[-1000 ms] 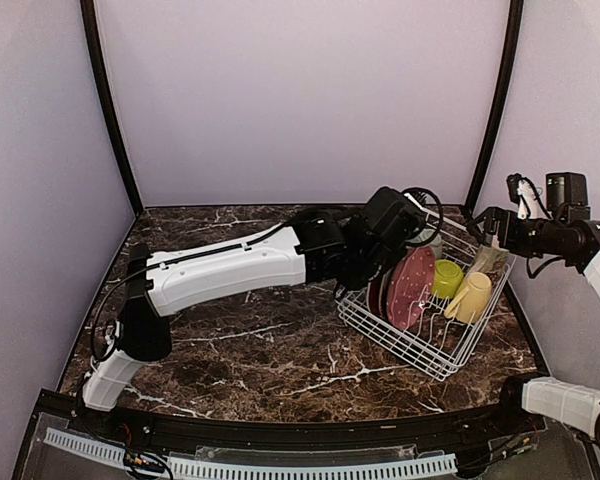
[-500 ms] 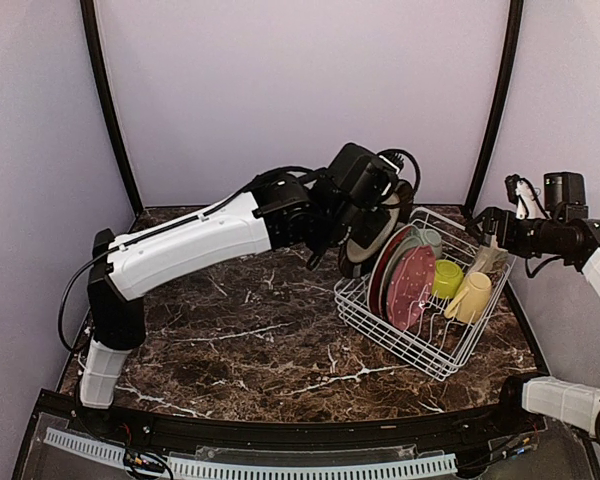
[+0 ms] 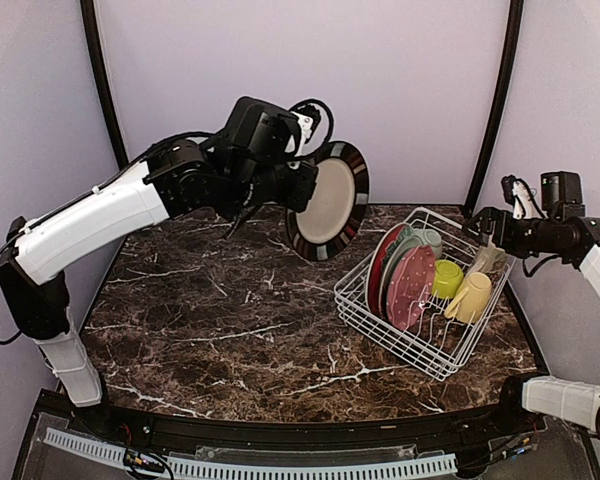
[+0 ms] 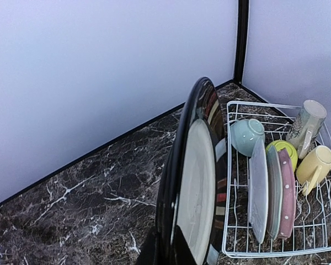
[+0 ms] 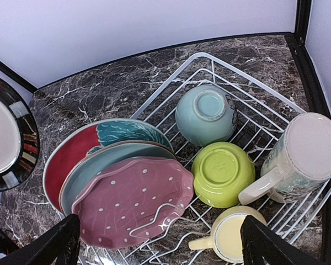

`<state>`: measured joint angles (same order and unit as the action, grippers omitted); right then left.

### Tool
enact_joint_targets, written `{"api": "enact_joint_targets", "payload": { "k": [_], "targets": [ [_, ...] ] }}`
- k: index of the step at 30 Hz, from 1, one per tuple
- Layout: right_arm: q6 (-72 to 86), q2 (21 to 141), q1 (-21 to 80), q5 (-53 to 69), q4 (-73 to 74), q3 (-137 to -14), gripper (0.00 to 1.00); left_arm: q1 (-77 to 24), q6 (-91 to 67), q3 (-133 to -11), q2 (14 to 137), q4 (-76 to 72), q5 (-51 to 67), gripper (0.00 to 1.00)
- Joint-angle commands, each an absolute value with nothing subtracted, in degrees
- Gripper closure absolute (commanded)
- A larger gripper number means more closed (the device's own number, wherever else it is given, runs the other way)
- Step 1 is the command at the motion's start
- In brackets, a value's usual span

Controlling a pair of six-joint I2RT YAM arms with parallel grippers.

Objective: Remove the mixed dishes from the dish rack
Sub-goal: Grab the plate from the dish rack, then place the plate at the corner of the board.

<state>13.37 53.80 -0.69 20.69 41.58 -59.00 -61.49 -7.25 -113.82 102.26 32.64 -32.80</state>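
A: How is the left pincer (image 3: 302, 192) found?

B: It is clenched on the rim of the dark plate (image 3: 332, 205), which is held on edge in the air above the desk (image 3: 230, 320). A glossy black rim, a striped band of brown and red, and a smooth cream centre are seen on that round plate.

A: And the dish rack (image 3: 390, 340)?

B: It is set well apart from the left pincer, lower and to its right. It lies directly beneath the right pincer (image 5: 163, 240), whose jaws are spread wide, with nothing held between them. The rack is made of thin white wire, rectangular, with raised sides and upright prongs.

A: What is stood in it?

B: Three plates are leaned on edge in the slots below the right pincer: a maroon-pink dotted plate (image 5: 132, 207) with a wavy outline and white spots, a matte grey-green plate (image 5: 96, 165) behind it, and a red plate (image 5: 66, 160) with a teal leaf-patterned patch. Past them, a mint bowl (image 5: 206, 113) is turned bottom up and a lime bowl (image 5: 223, 171) is placed just beside it, bottom also showing. A cream-grey mug (image 5: 309, 154) is propped at the rack's side with its flat base showing, and the flat base of a yellow mug (image 5: 231, 237) is seen nearest the pincer.

A: The desk surface?

B: Dark brown marble, polished, veined in white.
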Motion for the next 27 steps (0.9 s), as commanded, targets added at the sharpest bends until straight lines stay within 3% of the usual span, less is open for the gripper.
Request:
{"api": "enact_joint_targets", "payload": {
  "k": [1, 10, 16, 21, 27],
  "targets": [
    [13.69, 53.92, -0.44, 23.35, 39.44, -58.32, 0.01, -54.87, -14.67, -106.55, 90.0, 25.89, -30.32, 0.99],
    [14.39, 55.94, -0.35, 27.35, 37.33, -58.17, 0.01, -29.09, -33.56, -74.68, 67.36, 20.01, -4.77, 0.99],
    [15.15, 56.25, -0.35, 28.03, 36.66, -58.24, 0.01, -8.94, -50.82, -50.91, 58.61, 1.65, 12.19, 0.99],
    [15.55, 55.61, 1.54, 27.83, 36.67, -58.17, 0.01, -1.12, -66.3, -32.7, 61.08, -27.15, 12.48, 0.99],
    [15.72, 54.38, 1.64, 26.82, 37.66, -57.84, 0.01, 0.97, -73.38, -26.21, 74.76, -50.27, 8.56, 0.99]
  ]
}}
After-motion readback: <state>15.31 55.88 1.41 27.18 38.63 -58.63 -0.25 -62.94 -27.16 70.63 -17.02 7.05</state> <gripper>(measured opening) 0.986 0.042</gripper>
